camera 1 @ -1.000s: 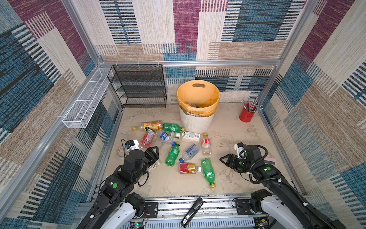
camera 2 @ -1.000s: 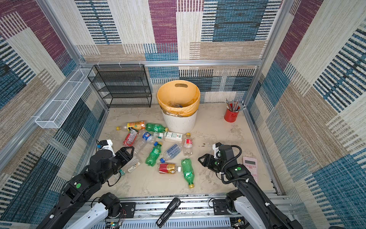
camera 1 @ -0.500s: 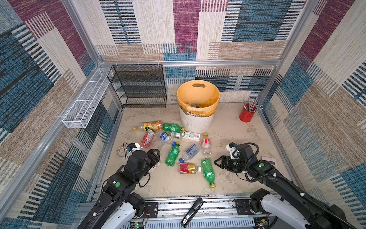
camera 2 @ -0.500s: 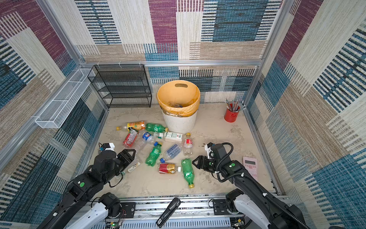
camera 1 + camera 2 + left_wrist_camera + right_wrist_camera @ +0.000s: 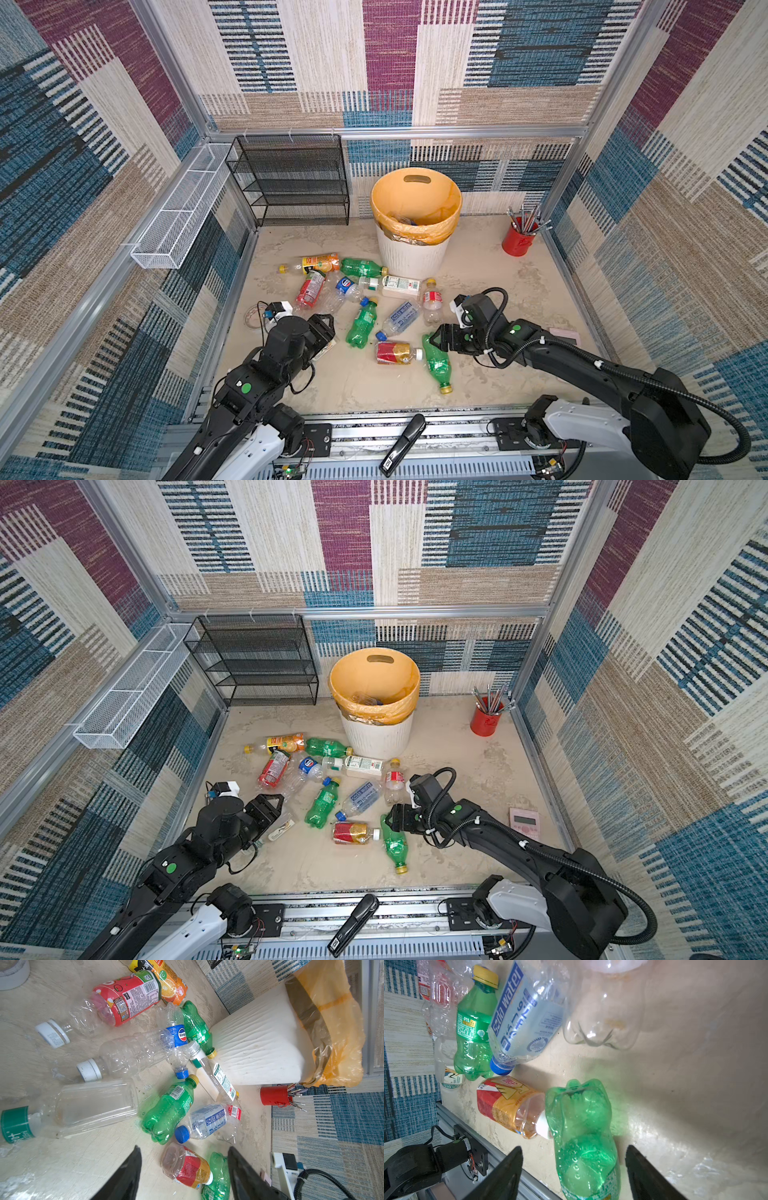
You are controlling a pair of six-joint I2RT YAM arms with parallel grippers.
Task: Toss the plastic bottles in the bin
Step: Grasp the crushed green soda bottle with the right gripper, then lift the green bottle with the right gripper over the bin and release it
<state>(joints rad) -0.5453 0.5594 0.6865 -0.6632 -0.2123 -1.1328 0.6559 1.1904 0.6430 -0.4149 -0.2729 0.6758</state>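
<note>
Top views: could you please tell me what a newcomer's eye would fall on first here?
A jumble of plastic bottles lies on the tabletop in front of the bin, white with an orange liner, at the back. The right hand hangs open astride the green bottle nearest the robot.

The green bottle (image 5: 583,1126) is shiny, see-through plastic. The bin (image 5: 411,259) is dull white plastic with ridges, its bag (image 5: 432,230) thin and crinkly. The counter (image 5: 490,270) looks rough and dull, maybe stone.
</note>
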